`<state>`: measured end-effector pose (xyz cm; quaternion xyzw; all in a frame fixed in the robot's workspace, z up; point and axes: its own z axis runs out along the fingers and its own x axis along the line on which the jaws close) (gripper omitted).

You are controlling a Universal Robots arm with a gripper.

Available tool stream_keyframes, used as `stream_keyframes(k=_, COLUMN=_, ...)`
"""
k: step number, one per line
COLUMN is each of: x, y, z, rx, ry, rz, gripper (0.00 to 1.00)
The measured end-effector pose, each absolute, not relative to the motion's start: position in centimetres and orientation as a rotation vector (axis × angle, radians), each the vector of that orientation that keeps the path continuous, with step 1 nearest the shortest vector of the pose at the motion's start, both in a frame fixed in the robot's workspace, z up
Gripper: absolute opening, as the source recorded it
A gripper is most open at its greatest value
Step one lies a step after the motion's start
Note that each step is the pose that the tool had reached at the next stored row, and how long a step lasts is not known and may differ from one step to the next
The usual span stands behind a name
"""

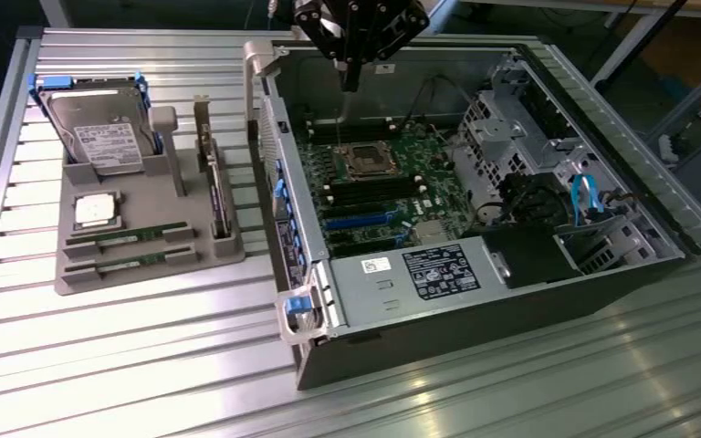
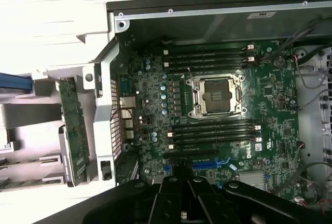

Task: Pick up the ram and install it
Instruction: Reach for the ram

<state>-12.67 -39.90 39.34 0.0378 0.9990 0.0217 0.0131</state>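
Though seemingly empty, gripper (image 1: 350,85) above motherboard (image 1: 430,151).

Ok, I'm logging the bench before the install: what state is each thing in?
tool: shut, nothing seen in it, above the case.
ram sticks: two, on edge in the tray.
case: on its side, open.
CPU socket: empty.
memory slots: empty.
hard drive: upright in tray.
CPU chip: flat on tray.
expansion card: on edge in tray.
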Motion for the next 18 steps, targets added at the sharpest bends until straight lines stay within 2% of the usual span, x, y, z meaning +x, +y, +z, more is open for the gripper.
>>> stream_keyframes(k=18, x=-16.5, y=-39.9, z=39.3, rx=0.118, ry=3.113, rz=0.068, gripper=0.1)
